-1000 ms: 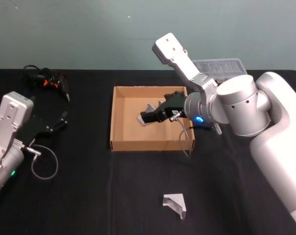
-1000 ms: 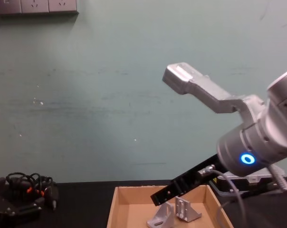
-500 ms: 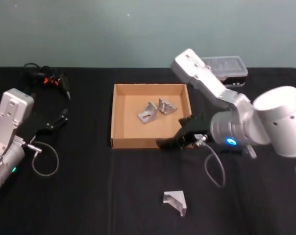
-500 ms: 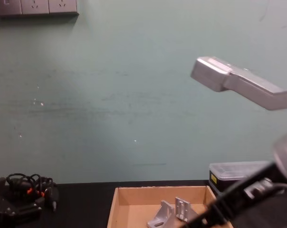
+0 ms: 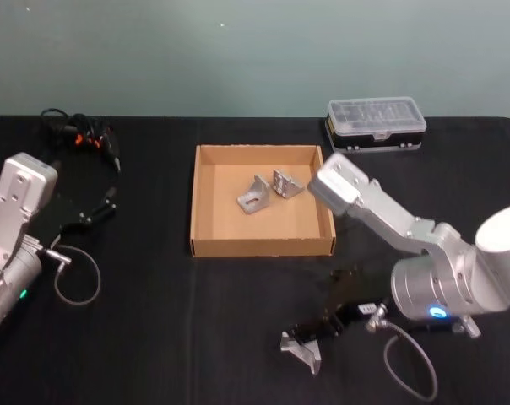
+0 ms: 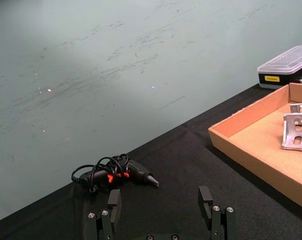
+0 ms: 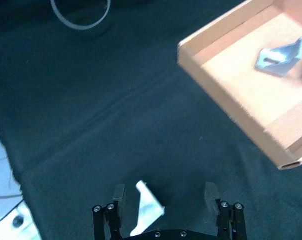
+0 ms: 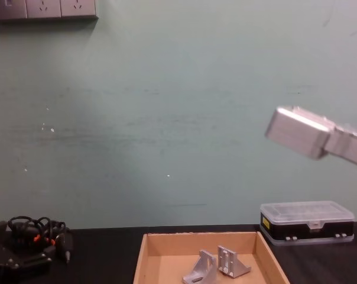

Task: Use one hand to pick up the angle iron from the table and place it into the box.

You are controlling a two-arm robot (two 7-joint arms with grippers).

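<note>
A bent, silvery angle iron (image 5: pixel 301 352) is seen low in the centre on the matte black table (image 5: pixel 154 337), between the widely parted, empty fingers of the right gripper (image 7: pixel 164 195). Two brackets (image 5: pixel 253 194) lie in the tan cardboard box (image 5: pixel 192 211) above. The left gripper (image 6: pixel 160 202) is parked at the left, fingers parted.

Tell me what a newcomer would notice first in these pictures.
The right gripper, fingers open, hangs low over the near part of the table, with a lone metal bracket between its fingers. Behind it sits the cardboard box, already holding two brackets side by side. The left gripper is parked open at the table's far left.
</note>
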